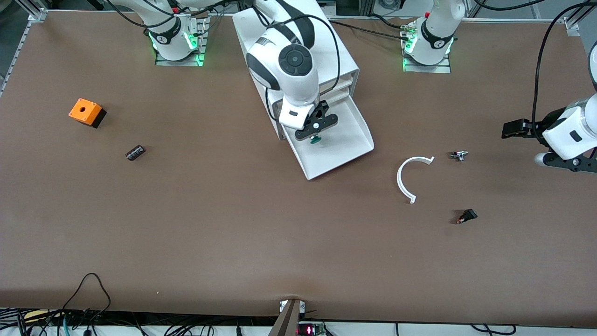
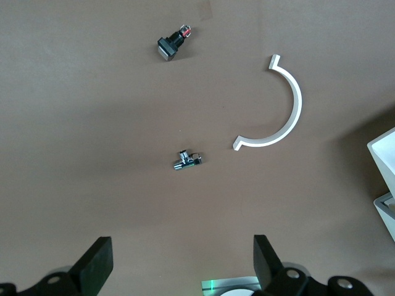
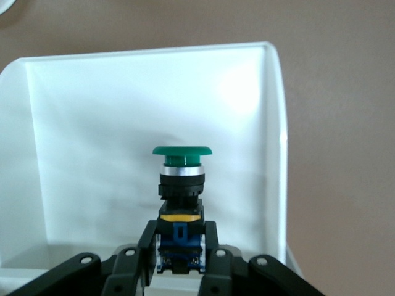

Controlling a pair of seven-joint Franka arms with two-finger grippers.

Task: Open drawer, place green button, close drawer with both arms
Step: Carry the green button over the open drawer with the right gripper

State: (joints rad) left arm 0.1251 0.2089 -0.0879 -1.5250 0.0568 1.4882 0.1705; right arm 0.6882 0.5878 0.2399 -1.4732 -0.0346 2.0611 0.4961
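The button's [image 3: 181, 203] base is hidden between the right gripper's [image 3: 180, 250] closed fingers, over the open drawer [image 1: 345, 144]. The left gripper [image 2: 182, 265] is held open above the worktop [image 2: 92, 154], its fingertips in view.

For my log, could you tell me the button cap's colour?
Green; the button shows best in the right wrist view.

Drawer open, button held over its tray.
The drawer [image 1: 347, 144], lowest of three in the white cabinet, is pulled well out toward the front camera; its plain white tray shows bare plastic. The button [image 3: 182, 197], green round cap over a black collar and black-and-blue body with a yellow band, is gripped at its body by the right tool [image 3: 180, 250] and hangs over the tray's inside.
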